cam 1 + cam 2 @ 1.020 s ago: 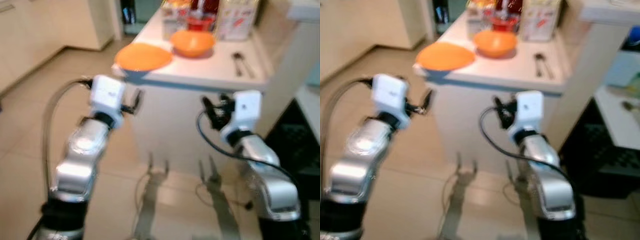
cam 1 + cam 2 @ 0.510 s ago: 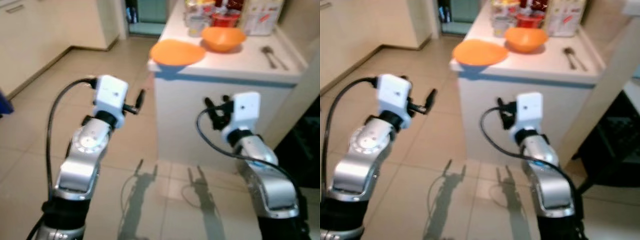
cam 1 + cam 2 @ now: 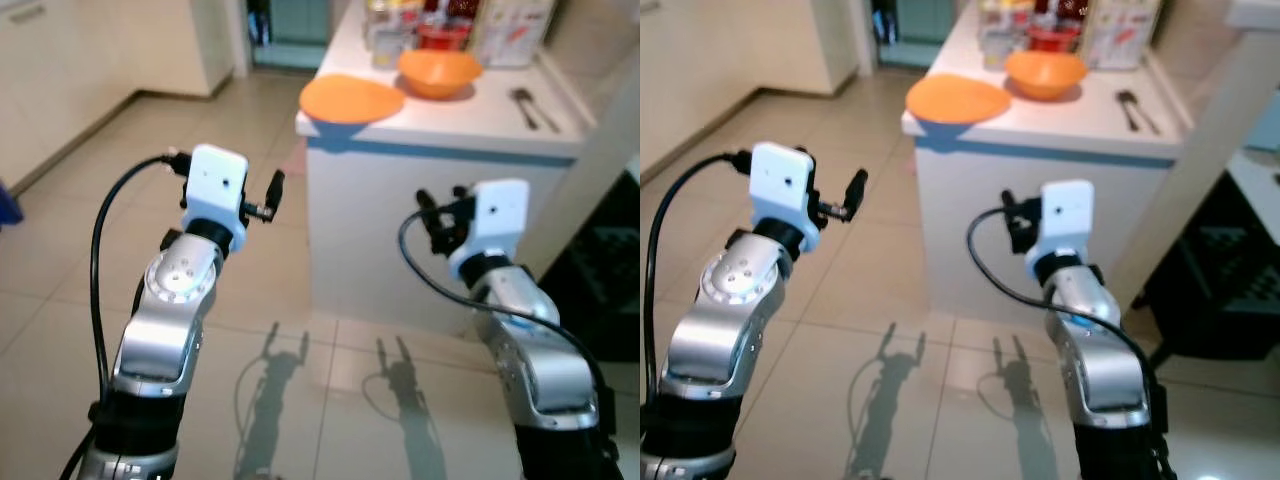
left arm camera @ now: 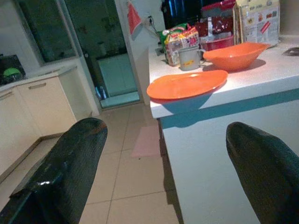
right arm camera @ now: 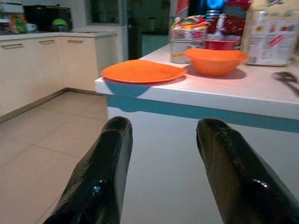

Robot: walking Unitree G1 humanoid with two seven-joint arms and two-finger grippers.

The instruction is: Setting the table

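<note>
Orange plate (image 3: 351, 98) sits farther off; counter (image 3: 480, 125) receded.

nothing here is actually readable. the carton (image 4: 256, 21) at the back of the white counter (image 5: 243, 95), out past the right gripper's (image 5: 161, 175) fingertips, has red and dark print on its front, but it's way too small and blurry to make out any words or numbers.

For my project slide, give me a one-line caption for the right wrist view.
Open right pincer faces a white counter holding an orange plate and orange bowl.
</note>
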